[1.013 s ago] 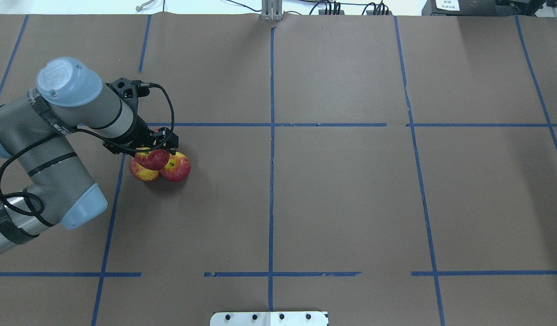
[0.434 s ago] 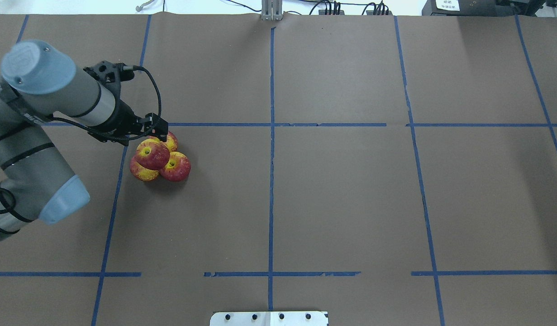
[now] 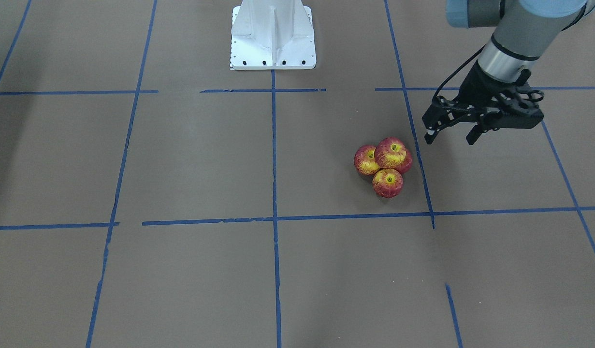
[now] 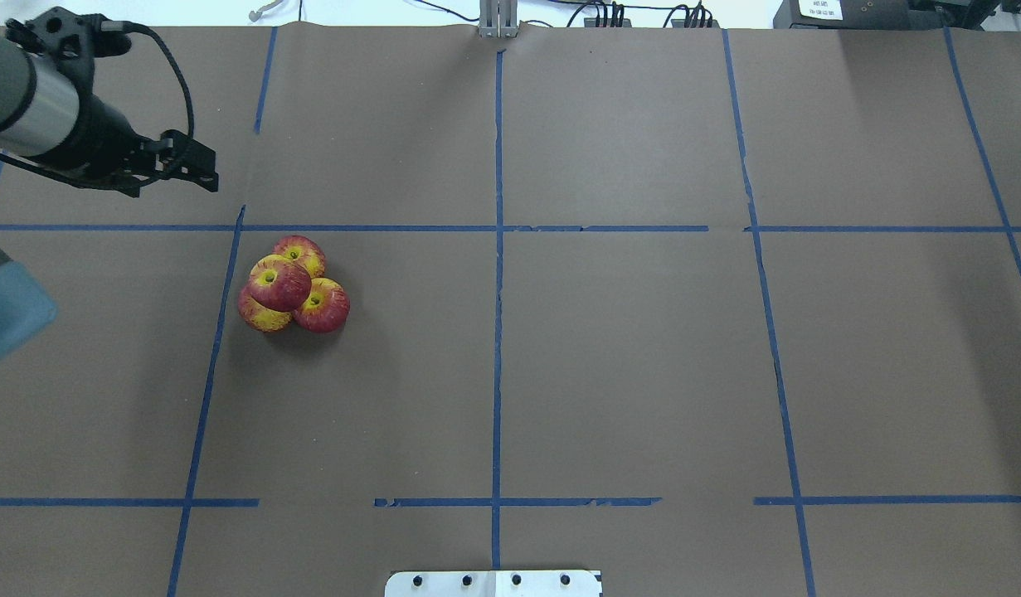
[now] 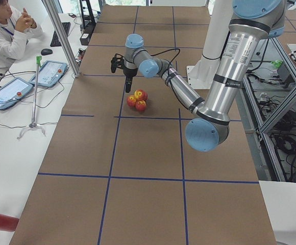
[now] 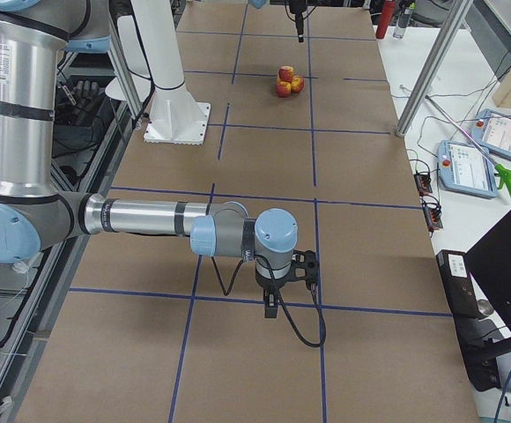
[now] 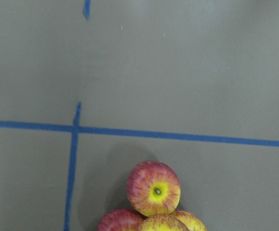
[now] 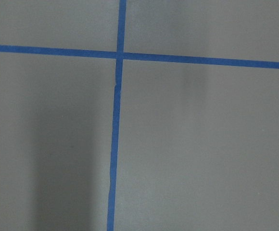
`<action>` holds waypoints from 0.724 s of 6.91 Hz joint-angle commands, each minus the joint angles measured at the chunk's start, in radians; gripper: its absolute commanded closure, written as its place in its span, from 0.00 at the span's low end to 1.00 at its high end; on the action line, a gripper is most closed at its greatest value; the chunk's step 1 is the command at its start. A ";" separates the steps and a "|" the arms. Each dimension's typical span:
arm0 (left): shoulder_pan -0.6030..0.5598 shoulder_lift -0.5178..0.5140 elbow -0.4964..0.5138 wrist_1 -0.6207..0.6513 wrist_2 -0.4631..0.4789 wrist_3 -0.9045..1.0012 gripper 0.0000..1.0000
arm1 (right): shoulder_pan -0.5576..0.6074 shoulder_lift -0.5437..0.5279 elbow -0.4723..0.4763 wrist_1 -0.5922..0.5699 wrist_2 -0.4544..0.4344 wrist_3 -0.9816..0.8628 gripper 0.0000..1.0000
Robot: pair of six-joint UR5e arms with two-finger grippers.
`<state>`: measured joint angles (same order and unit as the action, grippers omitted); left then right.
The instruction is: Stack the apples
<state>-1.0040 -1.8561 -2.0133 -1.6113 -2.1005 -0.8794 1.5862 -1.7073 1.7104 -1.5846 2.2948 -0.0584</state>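
Four red-and-yellow apples are piled left of centre on the brown table. Three of them, at the back, right and left, lie on the table, and a fourth apple rests on top. The pile also shows in the front view and at the bottom of the left wrist view. My left gripper is open and empty, raised, apart from the pile on its far-left side. My right gripper shows only in the right side view, and I cannot tell its state.
The white robot base plate sits at the robot's edge of the table. Blue tape lines divide the brown table cover. An operator sits by tablets past the table's far edge.
My left gripper pulled up and away from the top apple to the far left. The apple stays on the pile. The other apples have not moved.
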 commanded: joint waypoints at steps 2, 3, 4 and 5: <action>-0.265 0.180 0.025 0.014 -0.129 0.541 0.00 | 0.000 0.000 0.000 0.000 0.000 -0.001 0.00; -0.410 0.205 0.110 0.024 -0.203 0.762 0.00 | 0.000 0.000 0.000 0.000 0.000 -0.001 0.00; -0.479 0.247 0.190 0.028 -0.204 0.928 0.00 | 0.000 0.000 0.000 0.000 0.000 -0.001 0.00; -0.519 0.239 0.265 0.062 -0.202 0.980 0.00 | 0.000 0.000 0.000 0.000 0.000 -0.001 0.00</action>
<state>-1.4520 -1.6290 -1.8387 -1.5771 -2.2918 -0.0207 1.5861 -1.7073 1.7104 -1.5846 2.2948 -0.0598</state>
